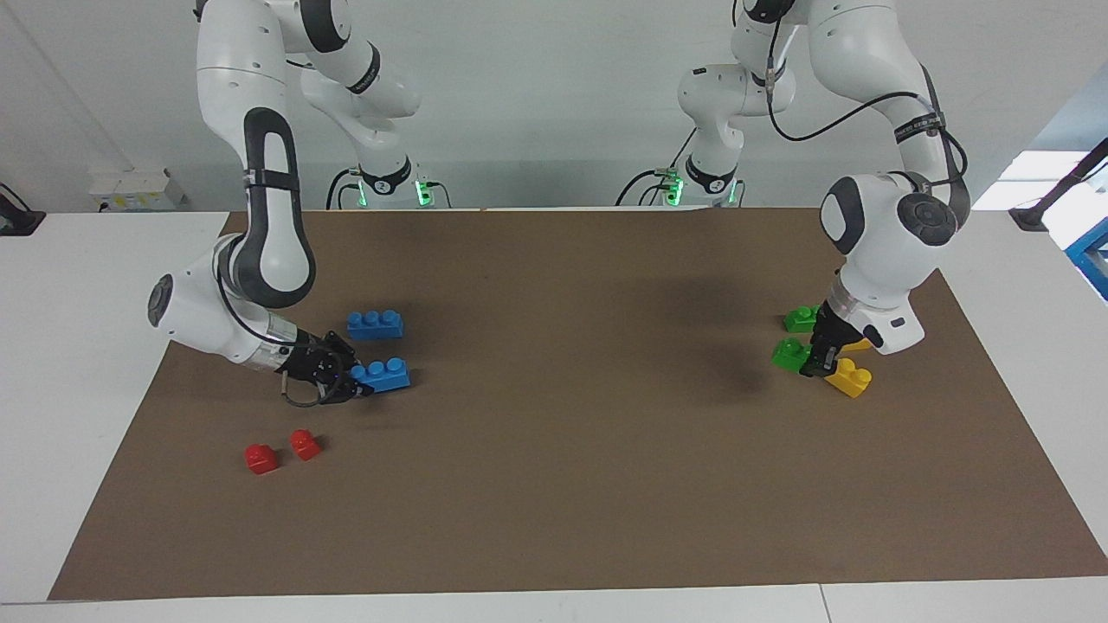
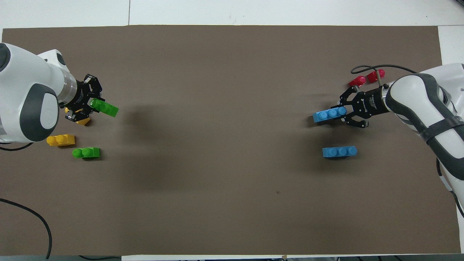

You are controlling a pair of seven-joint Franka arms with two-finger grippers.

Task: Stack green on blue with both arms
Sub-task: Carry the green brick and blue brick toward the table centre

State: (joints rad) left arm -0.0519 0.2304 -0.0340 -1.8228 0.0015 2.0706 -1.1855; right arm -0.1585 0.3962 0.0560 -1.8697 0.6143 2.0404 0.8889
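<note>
Green brick [image 1: 789,353] gripped, blue brick [image 1: 386,374] gripped

The left hand [image 1: 814,362] gripped a green brick [image 1: 789,354] above the brown mat [image 1: 563,484]; the right hand [image 1: 357,384] clasped a blue brick [image 1: 385,374].

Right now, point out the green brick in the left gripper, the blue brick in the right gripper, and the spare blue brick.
held green brick [image 2: 105,107], overhead view, free end.
held blue brick [image 2: 328,115], overhead view, middle stud.
spare blue brick [image 2: 339,151], overhead view, middle stud.
</note>
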